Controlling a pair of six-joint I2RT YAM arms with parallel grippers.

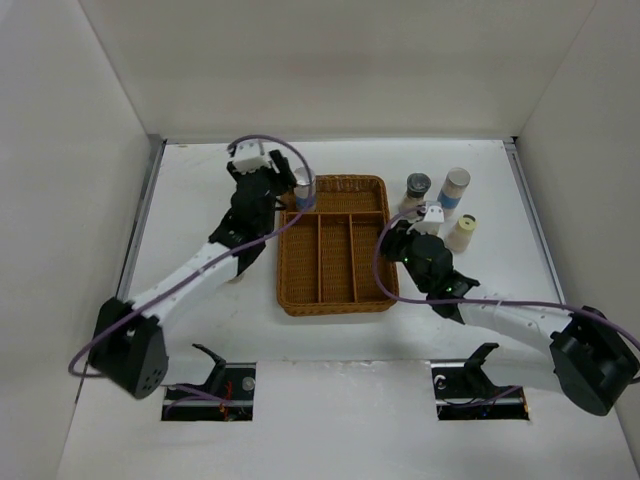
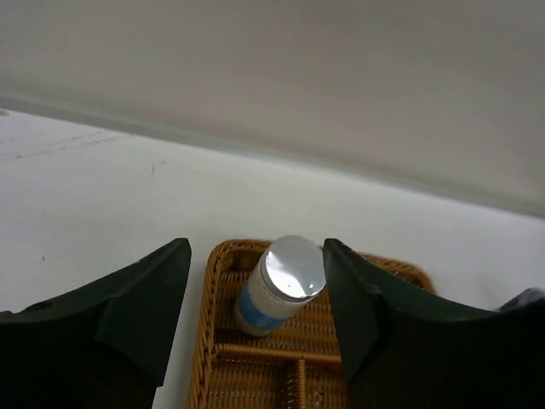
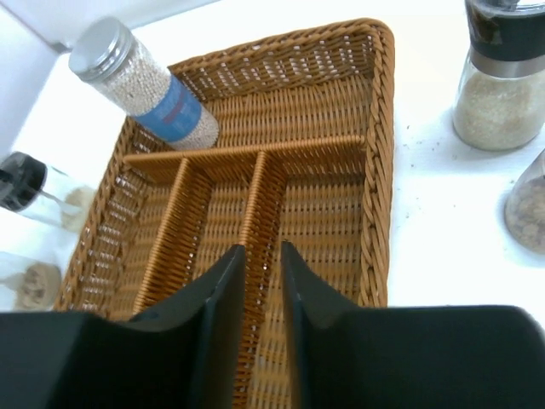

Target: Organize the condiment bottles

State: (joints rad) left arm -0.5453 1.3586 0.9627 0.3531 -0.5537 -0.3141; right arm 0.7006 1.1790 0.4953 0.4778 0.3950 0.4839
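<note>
A silver-capped bottle with a blue band stands in the far left corner of the wicker tray. It also shows in the right wrist view. My left gripper is open and is up high to the left of it, its fingers clear of the cap. My right gripper hovers over the tray's right side with its fingers almost together and nothing between them. Right of the tray stand a black-capped bottle, a second silver-capped bottle and a yellow-capped one.
The tray has one wide far compartment and three long near ones. Two more bottles sit on the table left of the tray, in the right wrist view. White walls enclose the table on three sides.
</note>
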